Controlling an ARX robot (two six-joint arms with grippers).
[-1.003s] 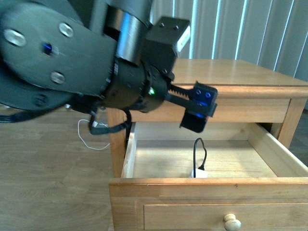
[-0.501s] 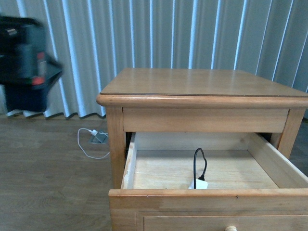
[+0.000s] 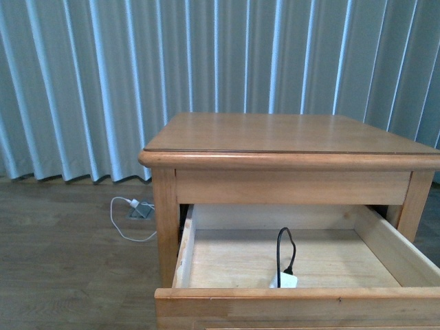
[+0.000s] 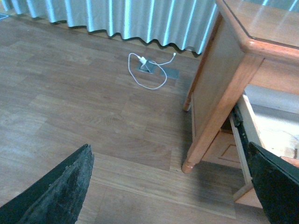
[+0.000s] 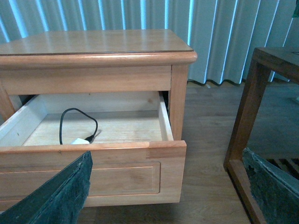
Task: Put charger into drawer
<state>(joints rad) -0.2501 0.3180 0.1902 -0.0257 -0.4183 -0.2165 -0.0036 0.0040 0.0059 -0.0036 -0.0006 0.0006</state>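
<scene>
Only the left gripper (image 4: 168, 147) and right gripper (image 5: 167, 153) show: each has two dark, near-black, wedge-shaped fingers (image 4: 60, 186) with a rough, grainy, matte surface.

No readable text, label, brand, number or sign appears on any surface in the three current views.

Home rm (curtains (image 3: 82, 82), wood nightstand (image 3: 275, 134))

We see a wooden nightstand (image 3: 289, 134) on plank floor (image 3: 62, 261). A white cable (image 3: 133, 203) lies looped on the floor off its left edge; the charger (image 3: 284, 280) rests on the open drawer (image 3: 227, 258) bottom, near the front edge.
</scene>
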